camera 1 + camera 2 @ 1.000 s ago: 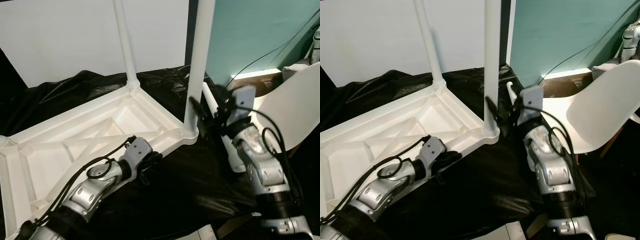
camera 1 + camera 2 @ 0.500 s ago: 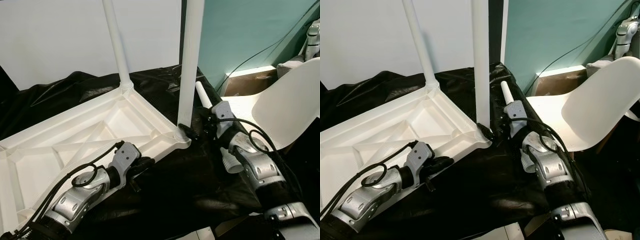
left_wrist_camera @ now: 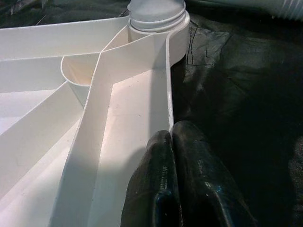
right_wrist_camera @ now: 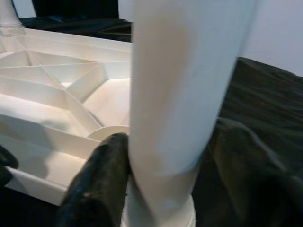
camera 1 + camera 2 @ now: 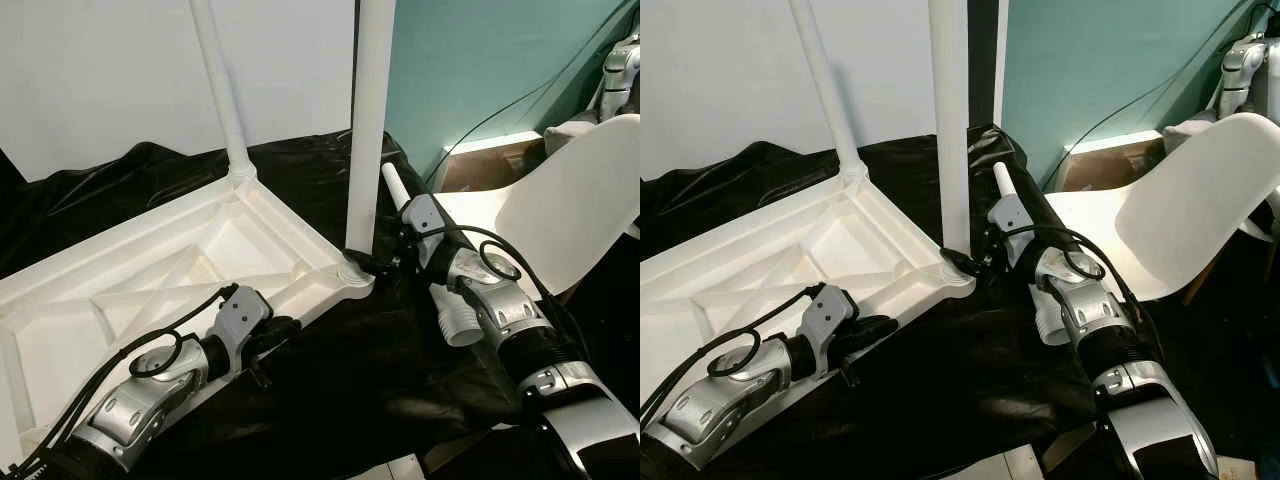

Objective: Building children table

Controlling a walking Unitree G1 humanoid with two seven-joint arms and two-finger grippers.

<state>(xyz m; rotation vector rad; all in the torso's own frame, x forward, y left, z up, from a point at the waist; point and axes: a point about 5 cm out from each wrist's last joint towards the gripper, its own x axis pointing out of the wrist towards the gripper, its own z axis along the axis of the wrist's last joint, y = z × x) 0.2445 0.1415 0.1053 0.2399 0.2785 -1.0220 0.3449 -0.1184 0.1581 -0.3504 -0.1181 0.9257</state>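
Since a second before, the right arm had come down along the near leg (image 5: 367,130), so that the right gripper (image 5: 378,264) now sat low at the foot of it, just above the corner socket; the head had turned a little too, sliding the whole scene leftward. One black finger (image 4: 97,182) pressed against the side of the leg; the other was on the opposite side, so it looked closed around the leg, probably to steady or seat it in its socket. The upturned white table top (image 5: 120,290) lay ribs-up on the black sheet (image 5: 340,390), its far leg (image 5: 222,90) already standing in the back corner. The left gripper (image 5: 268,340) rested on the near rim of the top, fingers (image 3: 189,165) pressed together with the rim between them, seemingly holding the top down against the other arm's push. A loose leg (image 5: 440,300) lay beside the right forearm, and a white chair (image 5: 570,210) stood just beyond. I could read no brand, label or writing anywhere.
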